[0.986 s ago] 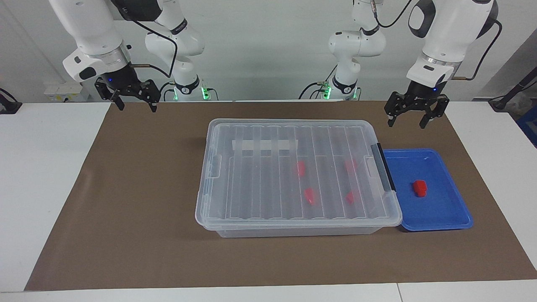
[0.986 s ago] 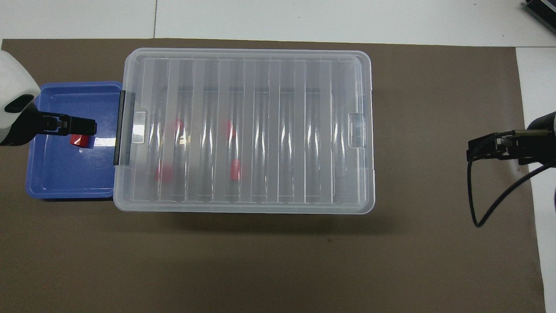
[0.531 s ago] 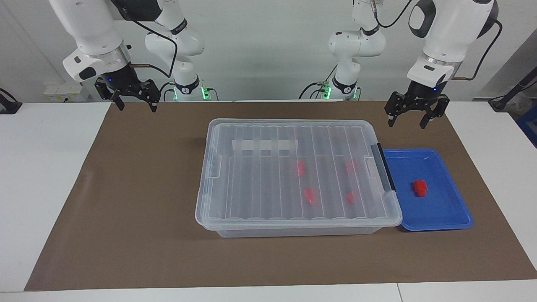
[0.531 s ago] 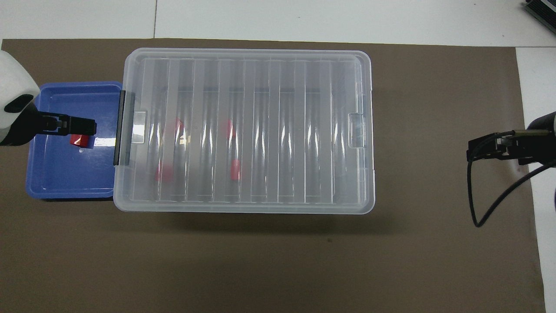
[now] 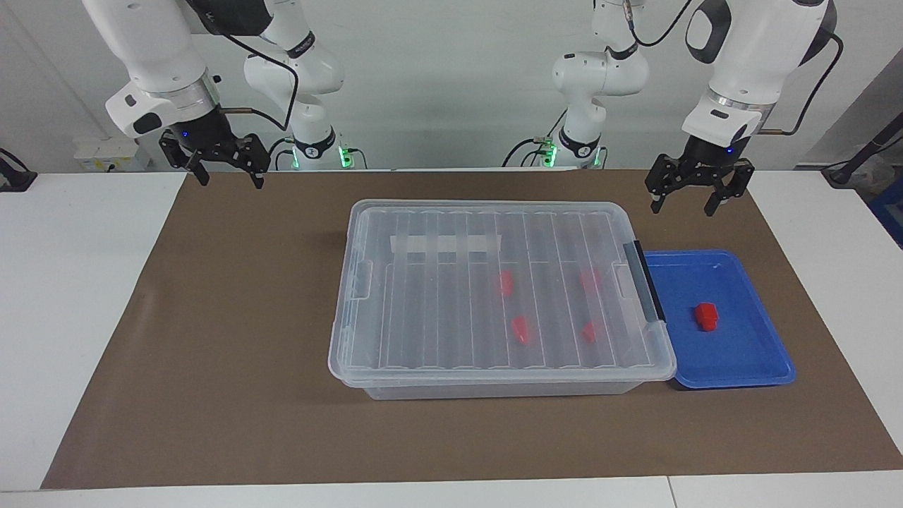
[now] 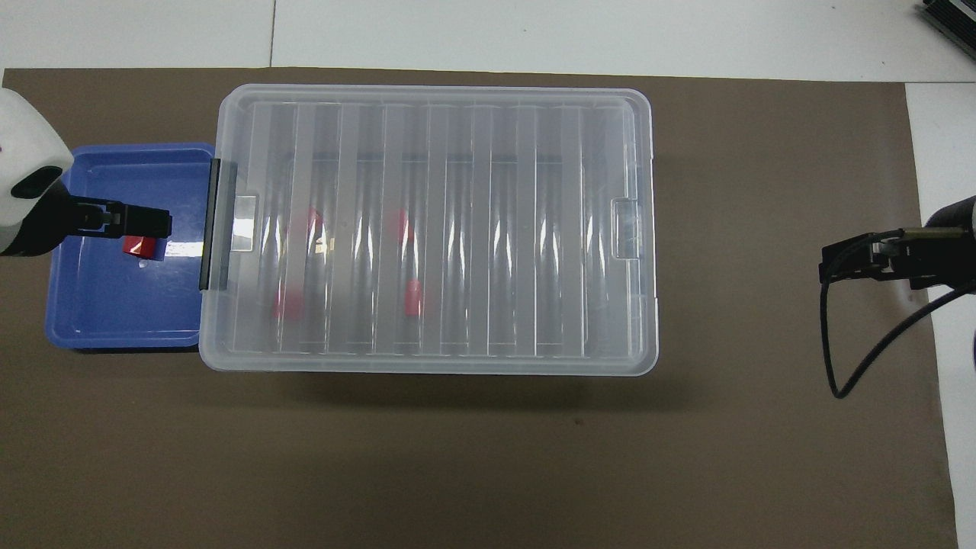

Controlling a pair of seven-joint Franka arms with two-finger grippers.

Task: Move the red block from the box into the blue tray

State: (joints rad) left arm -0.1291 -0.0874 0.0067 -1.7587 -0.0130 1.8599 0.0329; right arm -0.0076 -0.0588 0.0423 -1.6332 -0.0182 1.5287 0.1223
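Both arms are held raised, wrists bent downward. The left gripper (image 5: pixel 683 198) is hung in the air with its fingers spread apart, over the mat (image 5: pixel 233 296) at the robots' edge. The right gripper (image 5: pixel 227 172) is likewise held open over the mat's corner nearest its base.

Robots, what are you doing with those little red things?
Nothing is being held right now. One red block already lies in the blue tray, beside the box at the left arm's end of the table. Four more red blocks sit inside the box, and its lid is on. The left gripper hangs open, up above the mat near the tray. The right gripper waits open at the right arm's end.
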